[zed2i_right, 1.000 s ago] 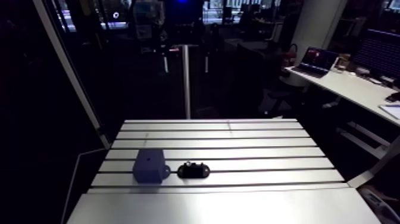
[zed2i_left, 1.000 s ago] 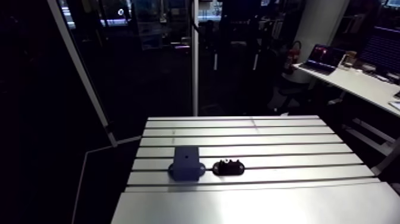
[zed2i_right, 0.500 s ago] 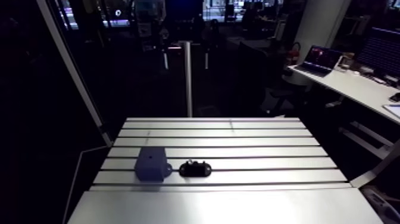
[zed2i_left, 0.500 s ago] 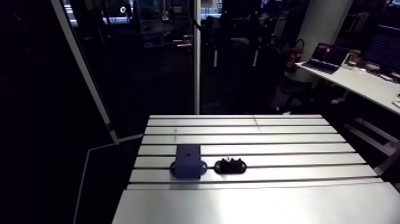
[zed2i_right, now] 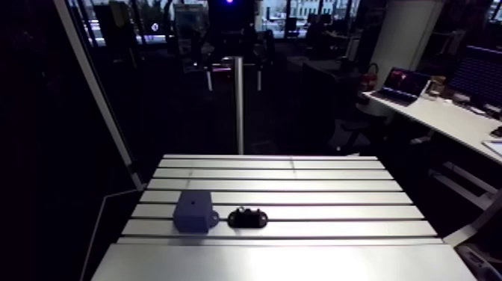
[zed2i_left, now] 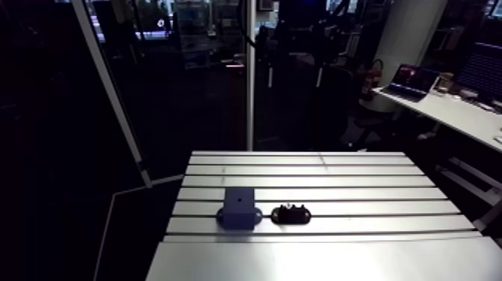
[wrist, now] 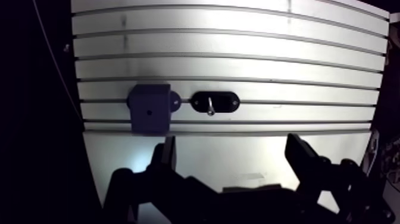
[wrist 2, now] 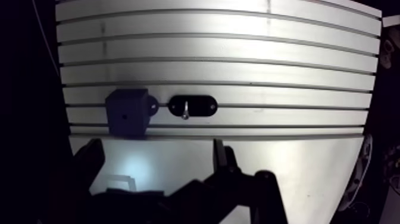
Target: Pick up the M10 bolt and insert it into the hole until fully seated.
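End effector (wrist: 232, 159) released and empty above the near edge of the tabletop (wrist: 238, 59). Ahead, the bolt (wrist: 211, 107) rests on a black holder (wrist: 229, 101), just beside the blue block (wrist: 150, 116) bearing the hole (wrist: 147, 111). Judged approach stage; next move requires descent aligned over the bolt.

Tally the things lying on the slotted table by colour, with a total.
Blue: 1, the blue block with a hole in its top.
Black: 1, the black oval holder beside the block.
Silver: 1, the bolt resting in the holder.
Total: 3
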Tool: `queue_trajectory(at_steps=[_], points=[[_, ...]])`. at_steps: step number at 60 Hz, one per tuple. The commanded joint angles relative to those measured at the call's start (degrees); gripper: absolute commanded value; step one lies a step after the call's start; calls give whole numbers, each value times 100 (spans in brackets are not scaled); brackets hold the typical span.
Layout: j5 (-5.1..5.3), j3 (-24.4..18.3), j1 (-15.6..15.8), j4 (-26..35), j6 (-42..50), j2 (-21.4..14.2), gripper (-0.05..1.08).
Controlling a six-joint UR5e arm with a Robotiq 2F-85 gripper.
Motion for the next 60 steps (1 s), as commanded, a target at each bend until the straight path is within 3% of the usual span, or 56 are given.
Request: queue_trajectory(at_steps=[1, 60], points=[[76, 206, -2, -149, 2, -119, 1], [60, 2112, -62, -2128, -218, -228, 1]])
